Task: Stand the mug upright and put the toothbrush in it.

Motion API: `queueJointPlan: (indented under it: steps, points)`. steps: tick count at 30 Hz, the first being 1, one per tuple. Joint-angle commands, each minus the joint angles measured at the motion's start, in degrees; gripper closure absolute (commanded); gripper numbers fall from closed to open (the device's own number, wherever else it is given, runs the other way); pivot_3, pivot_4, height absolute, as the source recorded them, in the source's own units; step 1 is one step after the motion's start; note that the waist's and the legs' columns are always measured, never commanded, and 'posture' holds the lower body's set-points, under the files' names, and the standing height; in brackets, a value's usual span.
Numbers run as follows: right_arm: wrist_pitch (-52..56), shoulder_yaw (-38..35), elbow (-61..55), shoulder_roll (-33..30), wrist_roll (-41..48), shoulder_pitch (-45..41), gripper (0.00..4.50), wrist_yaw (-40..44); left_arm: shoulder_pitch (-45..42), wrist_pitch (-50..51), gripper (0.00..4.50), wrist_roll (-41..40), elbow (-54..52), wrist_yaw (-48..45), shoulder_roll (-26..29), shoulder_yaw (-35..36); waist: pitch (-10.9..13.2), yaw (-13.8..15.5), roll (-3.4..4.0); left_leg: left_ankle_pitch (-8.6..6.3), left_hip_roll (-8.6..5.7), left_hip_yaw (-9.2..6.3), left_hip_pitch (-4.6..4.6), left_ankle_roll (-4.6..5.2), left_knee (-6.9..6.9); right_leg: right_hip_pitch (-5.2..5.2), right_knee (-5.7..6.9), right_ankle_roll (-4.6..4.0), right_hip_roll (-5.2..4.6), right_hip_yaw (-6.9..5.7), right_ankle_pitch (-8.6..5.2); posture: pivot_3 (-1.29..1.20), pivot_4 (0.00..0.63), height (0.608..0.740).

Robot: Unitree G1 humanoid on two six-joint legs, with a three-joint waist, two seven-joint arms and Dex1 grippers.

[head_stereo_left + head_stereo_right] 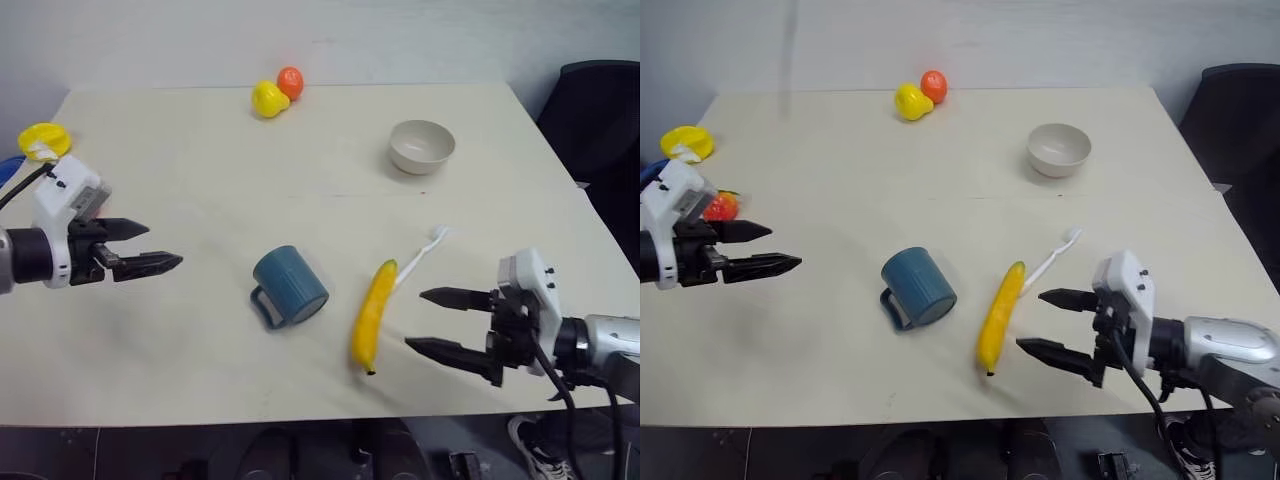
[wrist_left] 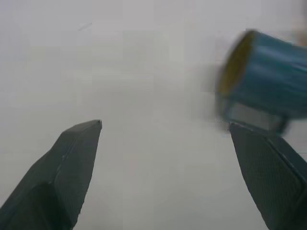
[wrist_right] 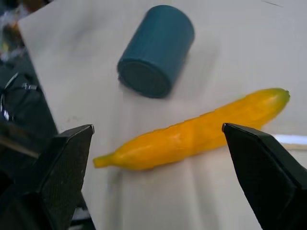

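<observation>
Head view: mug point(image 1: 290, 285) on its side mid-desk point(image 1: 200, 200), toothbrush point(image 1: 420, 255) behind banana point(image 1: 372, 313), left gripper point(image 1: 160, 250) and right gripper point(image 1: 432, 320) flanking, jaws wide and empty, left wrist: mug lying beyond jaws, right wrist: banana between jaws, mug further off.

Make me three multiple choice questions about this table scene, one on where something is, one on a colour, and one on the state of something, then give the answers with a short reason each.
1. Where does the toothbrush lie?
A. Inside the mug
B. Beside the banana's far tip
C. In the bowl

2. What colour is the bowl?
A. Beige
B. Red
C. Teal

3. How does the mug stand?
A. Upright
B. Upside down
C. On its side

Answers:
1. B: its white handle runs out from behind the green tip of the banana, towards the bowl.
2. A: it is a pale beige dish at the far right of the table.
3. C: its round wall rests on the table, handle low at the near side, with both tools open and away from it.
</observation>
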Motion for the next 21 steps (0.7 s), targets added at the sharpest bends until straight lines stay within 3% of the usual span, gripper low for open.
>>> queueJointPlan:
  steps: [1,4,9,15,21]
  points:
    - [3.56,4.29,2.6,2.45,8.59,-2.9,0.03,-13.95,-0.54,-8.51,0.0,3.68,-1.57,-16.33,2.23,1.13,0.02,-0.01,0.04,-0.01,0.08,0.11,-0.02,-0.03,0.01,-0.02,0.0,-0.07,0.04,-0.01,-0.01,0.0,0.15,0.74]
    - [4.48,9.47,8.32,6.16,16.45,-5.51,0.03,-29.66,-3.76,-10.47,0.0,2.85,-3.89,-23.82,2.34,-2.4,0.02,-0.03,0.0,-0.09,0.56,0.47,0.03,-0.17,0.02,-0.06,0.11,-0.29,0.23,0.0,-0.05,0.0,0.15,0.74]
    - [0.91,16.46,12.98,5.64,35.8,-9.01,0.03,-43.17,-14.79,-11.02,0.0,4.62,-4.23,-27.21,-0.51,-10.83,0.1,0.05,0.09,-0.11,0.6,0.57,-0.03,-0.16,0.08,-0.16,0.24,-0.31,0.41,0.07,0.02,0.0,0.15,0.74]
    - [0.71,23.04,16.43,5.91,39.17,-13.87,0.03,-47.72,-23.93,-9.83,0.0,8.06,-2.78,-29.43,-5.03,-17.64,0.13,-0.05,0.02,-0.21,0.64,0.85,-0.04,0.02,0.15,-0.15,0.29,-0.21,0.77,0.52,0.15,0.0,0.15,0.74]
    - [2.18,28.51,21.74,9.98,33.3,-17.8,0.03,-47.0,-26.63,-10.48,0.0,11.61,-1.7,-30.4,-8.12,-19.85,0.12,-0.19,-0.01,-0.27,0.74,0.93,-0.07,0.1,0.15,-0.27,0.14,-0.17,0.92,0.57,0.17,0.0,0.15,0.74]
